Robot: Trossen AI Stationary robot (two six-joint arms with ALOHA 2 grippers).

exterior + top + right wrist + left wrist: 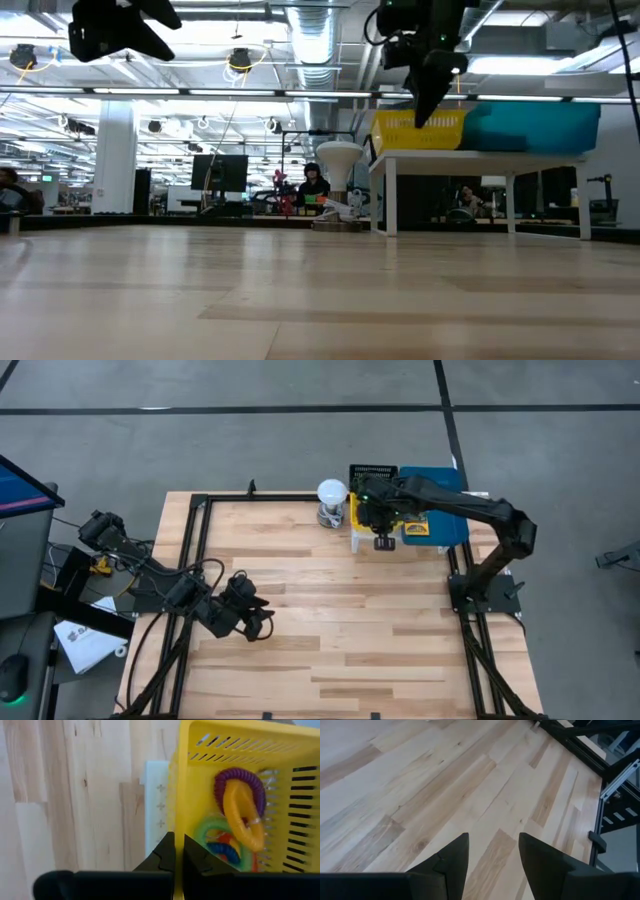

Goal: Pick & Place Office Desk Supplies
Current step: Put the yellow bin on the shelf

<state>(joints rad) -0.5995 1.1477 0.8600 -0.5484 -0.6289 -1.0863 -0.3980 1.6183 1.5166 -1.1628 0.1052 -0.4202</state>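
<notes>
The yellow bin (225, 750) holds several coiled loops, among them a purple one (240, 777), an orange-yellow one (245, 815), a green one (212, 827) and a blue one (225, 851). It stands on a white perforated stand (385, 190) at the table's far side. My right gripper (175, 852) is shut, pointing down and holding the bin's near-left wall (383, 543). The blue tray (445, 510) sits to the right of the bin with a yellow-green packet (415, 528) in it. The black mesh basket (372, 470) is behind the bin. My left gripper (492, 855) is open over bare wood near the table's left (255, 622).
A white ball-topped object (331, 500) stands just left of the bin. Black frame rails (200, 550) run along the table's left, far and right edges. Bare wood (340, 620) fills the middle and near part of the table. People sit in the room behind (312, 185).
</notes>
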